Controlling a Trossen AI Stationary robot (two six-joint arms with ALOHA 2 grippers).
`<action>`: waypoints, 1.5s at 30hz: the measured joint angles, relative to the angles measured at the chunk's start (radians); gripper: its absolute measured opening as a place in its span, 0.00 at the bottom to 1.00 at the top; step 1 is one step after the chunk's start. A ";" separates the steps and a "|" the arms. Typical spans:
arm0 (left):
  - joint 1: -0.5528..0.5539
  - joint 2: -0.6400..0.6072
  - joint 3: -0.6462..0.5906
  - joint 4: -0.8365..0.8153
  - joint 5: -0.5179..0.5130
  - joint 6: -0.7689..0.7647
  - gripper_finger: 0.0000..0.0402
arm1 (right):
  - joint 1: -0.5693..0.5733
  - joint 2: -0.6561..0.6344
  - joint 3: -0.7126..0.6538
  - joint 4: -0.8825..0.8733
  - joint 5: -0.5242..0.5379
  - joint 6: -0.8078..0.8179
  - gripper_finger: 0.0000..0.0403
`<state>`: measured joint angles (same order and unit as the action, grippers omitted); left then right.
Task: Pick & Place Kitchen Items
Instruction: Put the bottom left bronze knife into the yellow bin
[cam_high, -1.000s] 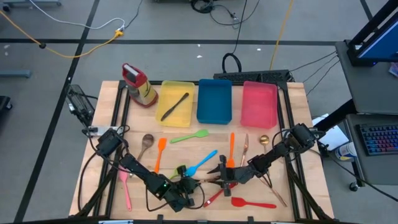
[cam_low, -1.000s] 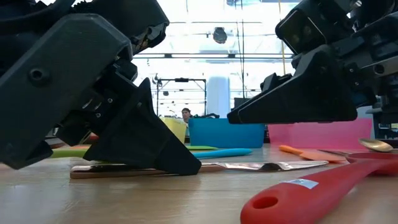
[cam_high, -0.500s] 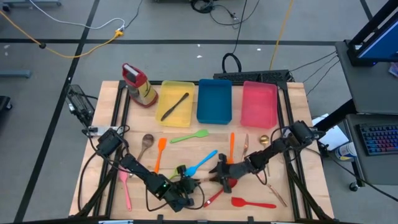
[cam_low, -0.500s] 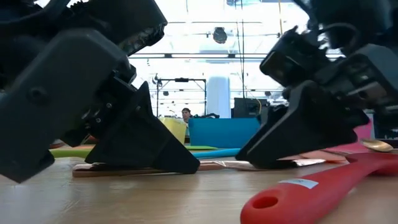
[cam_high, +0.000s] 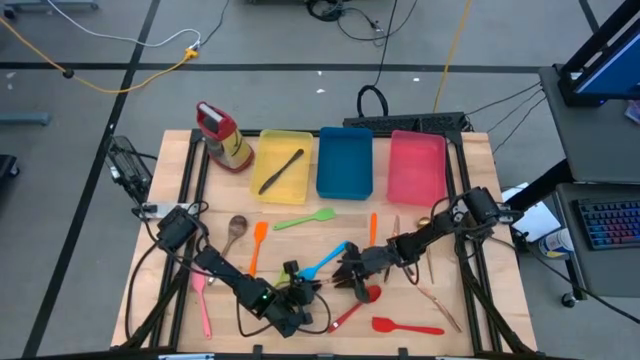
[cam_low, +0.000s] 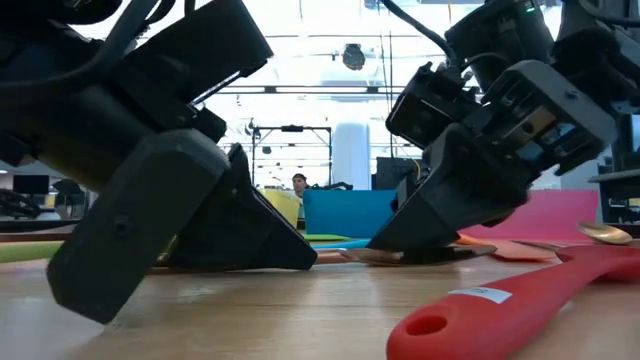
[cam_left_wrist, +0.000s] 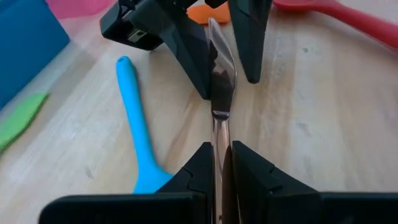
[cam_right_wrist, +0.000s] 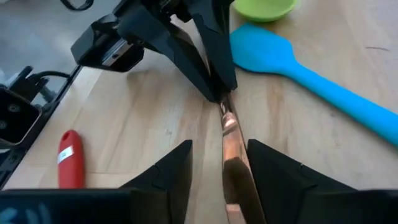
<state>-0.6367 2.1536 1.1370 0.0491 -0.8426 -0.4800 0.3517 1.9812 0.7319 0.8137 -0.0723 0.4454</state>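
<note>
High view, starting at the bottom of the frame: most of the kitchen items lie loose on the wooden table (cam_high: 480, 170), among them a red spatula (cam_high: 405, 326) at lower right, a pink spoon (cam_high: 203, 305) at lower left, an orange spatula (cam_high: 256, 247) and a blue spatula (cam_high: 326, 261) near the middle. At lower centre the left gripper (cam_left_wrist: 222, 157) is clamped on one end of a thin copper-coloured utensil (cam_left_wrist: 221, 81) lying on the wood, while the right gripper (cam_right_wrist: 219, 157) straddles the other end with its fingers apart on either side; whether they touch it yet is hard to say. Farther up, a green spatula (cam_high: 306, 219) lies alone. Along the top, the yellow tray (cam_high: 300, 140) holds one dark utensil (cam_high: 281, 170), and the blue tray (cam_high: 345, 190) and pink tray (cam_high: 417, 190) look empty. So the sorting seems barely begun, with nearly everything left to place.
</note>
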 joint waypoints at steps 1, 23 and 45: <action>0.002 0.000 0.000 0.002 -0.006 0.008 0.11 | -0.001 0.000 0.000 -0.004 0.001 0.004 0.32; 0.015 -0.001 0.001 0.006 -0.100 0.052 0.10 | -0.012 0.002 -0.002 -0.006 0.007 0.037 0.02; 0.080 -0.014 0.102 -0.012 0.263 0.031 0.26 | 0.012 0.009 -0.006 0.106 0.012 -0.141 0.00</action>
<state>-0.5564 2.1397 1.2388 0.0371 -0.5794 -0.4485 0.3633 1.9905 0.7261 0.9193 -0.0599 0.3047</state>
